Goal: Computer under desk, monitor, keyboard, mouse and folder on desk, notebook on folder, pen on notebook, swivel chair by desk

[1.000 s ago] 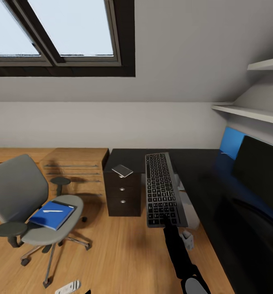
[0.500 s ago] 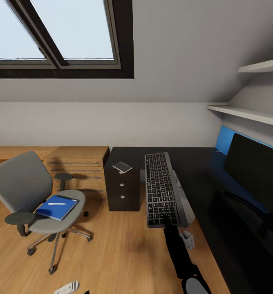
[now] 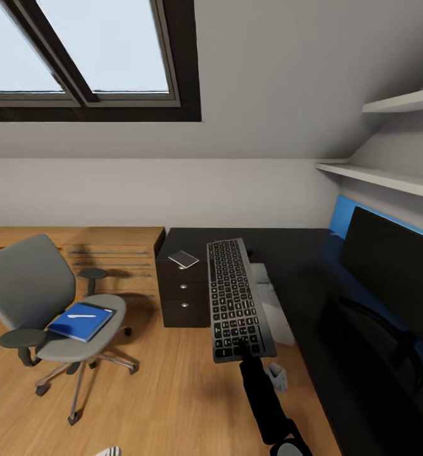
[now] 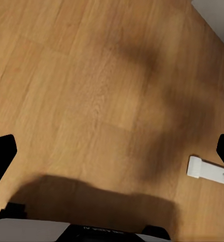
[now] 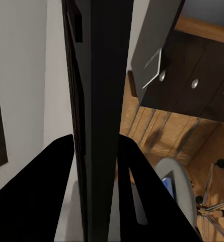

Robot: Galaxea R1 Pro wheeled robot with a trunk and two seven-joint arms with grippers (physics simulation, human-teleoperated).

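Observation:
My right gripper (image 3: 242, 345) is shut on the near end of the long black keyboard (image 3: 233, 296), held level in the air beside the black desk (image 3: 287, 250). In the right wrist view the keyboard (image 5: 99, 101) stands edge-on between the fingers (image 5: 41, 186). The wide black monitor (image 3: 395, 272) stands on the desk at the right. Under the desk, the white computer (image 3: 276, 311) peeks out behind the keyboard. The grey swivel chair (image 3: 28, 285) carries the blue folder (image 3: 82, 322) with the pen (image 3: 80, 315) on top. A thin grey notebook (image 3: 183, 258) lies above the drawers. My left gripper (image 4: 112, 151) hangs open over the floor.
A light wooden dresser (image 3: 110, 253) stands along the wall behind the chair. White shelves (image 3: 389, 180) jut out above the monitor. A white power strip (image 4: 208, 171) lies on the wooden floor (image 3: 173, 392) near my left side. Open floor separates chair and desk.
The view has turned a little, showing more of the monitor. The held keyboard has drifted slightly left relative to the drawers. The grip is unchanged.

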